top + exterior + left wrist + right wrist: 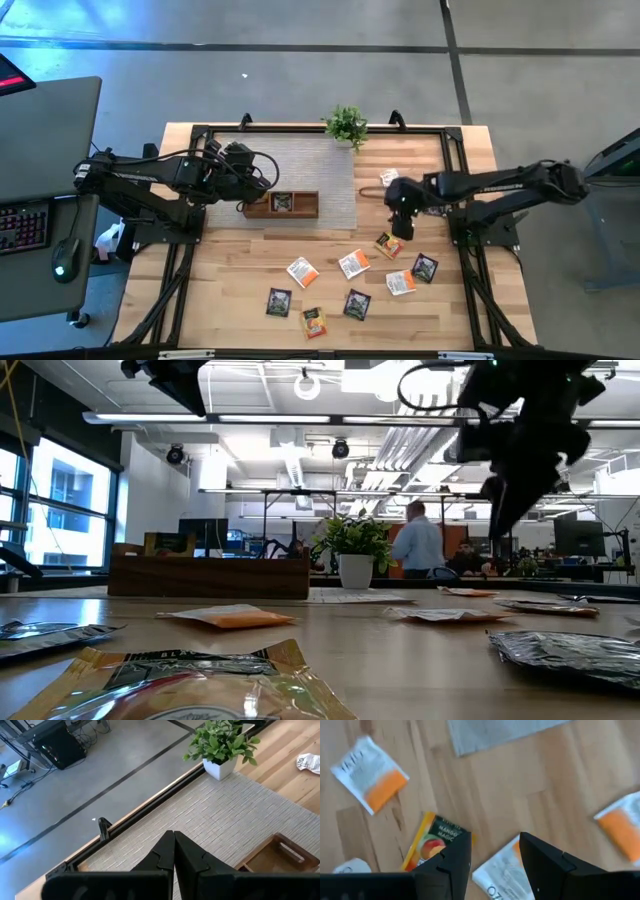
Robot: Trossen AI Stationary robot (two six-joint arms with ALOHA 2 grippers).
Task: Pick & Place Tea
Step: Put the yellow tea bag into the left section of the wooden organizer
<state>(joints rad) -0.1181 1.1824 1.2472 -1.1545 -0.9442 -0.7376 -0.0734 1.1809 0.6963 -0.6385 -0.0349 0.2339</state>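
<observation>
In the right wrist view, the right gripper (492,857) has its fingers (452,862) spread, and they cover part of the yellow sachet (432,840) and part of the white sachet (500,870). At 3 o'clock an orange-and-white sachet (620,822) is cut by the edge and blurred. In the low view the nearest sachet (190,685) is cut off at 6 o'clock, its print unreadable. The tray (280,857) is cropped in the left wrist view.

A wooden tray (282,204) sits on a woven mat (310,165) at the table's (220,290) back half, with a potted plant (346,125) behind it at the mat's far edge. Tea sachets (302,271) lie scattered in front of the mat, two more (387,178) to the mat's right.
</observation>
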